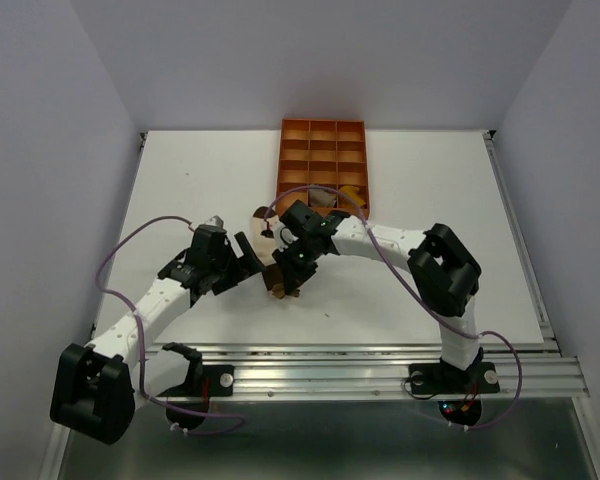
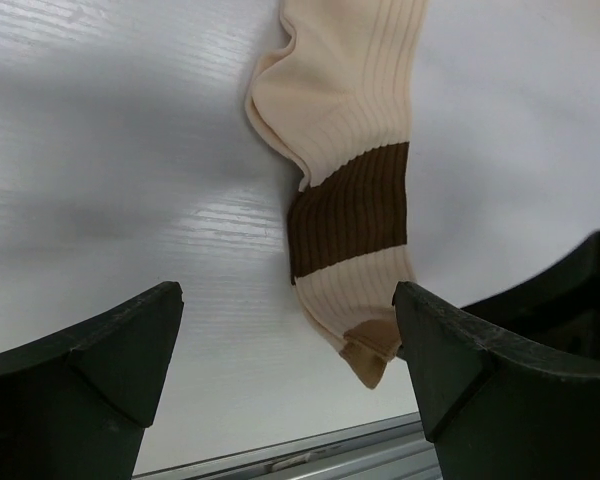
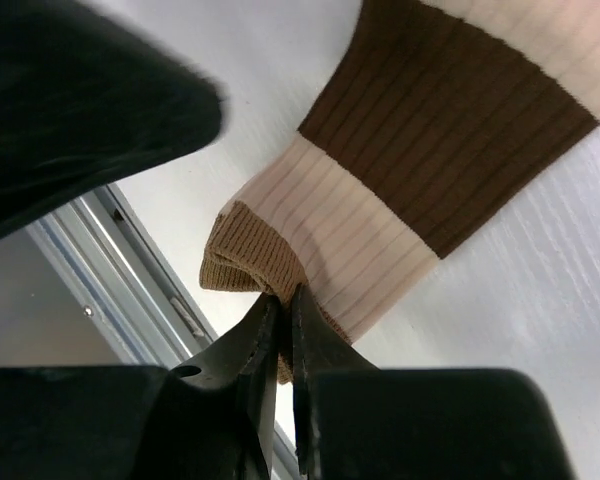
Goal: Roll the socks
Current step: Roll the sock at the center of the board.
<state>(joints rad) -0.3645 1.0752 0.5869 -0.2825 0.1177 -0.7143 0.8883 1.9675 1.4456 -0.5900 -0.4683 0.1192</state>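
A cream sock (image 2: 345, 120) with a dark brown band and a tan cuff lies flat on the white table (image 1: 430, 220). My right gripper (image 3: 285, 300) is shut on the tan cuff end (image 3: 242, 252), pinching a fold of it near the table's front edge. My left gripper (image 2: 288, 300) stands wide open above the table, its fingers (image 2: 110, 350) to the left of the cuff end and touching nothing. From above, both grippers meet at the sock (image 1: 276, 282), which they mostly hide. A mustard-yellow sock (image 1: 353, 192) and a brownish one (image 1: 324, 198) sit in the tray's near row.
The orange gridded tray (image 1: 321, 150) stands at the back centre of the table. The metal rail (image 1: 380, 355) along the table's front edge runs close below the cuff. The right arm's gripper body (image 2: 580, 290) fills the space to the left gripper's right.
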